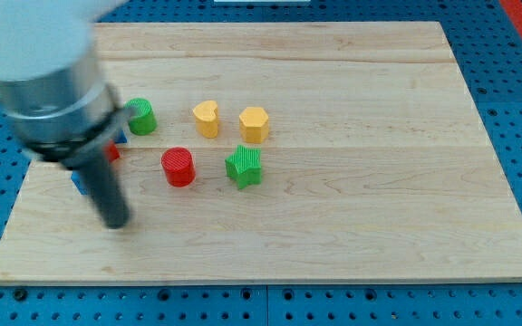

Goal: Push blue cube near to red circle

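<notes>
The red circle (178,167) lies left of the board's middle. A blue block (78,184) shows only as a sliver at the left, mostly hidden behind my rod; its shape cannot be made out. Another bit of blue (121,139) and a red block (112,151) peek out beside the arm. My tip (116,222) rests on the board just right of and below the blue sliver, and left of and below the red circle.
A green cylinder (140,116) sits upper left. A yellow heart-like block (207,119) and a yellow hexagon (254,124) lie above the red circle. A green star (243,167) is right of it. The wooden board (379,181) sits on a blue pegboard.
</notes>
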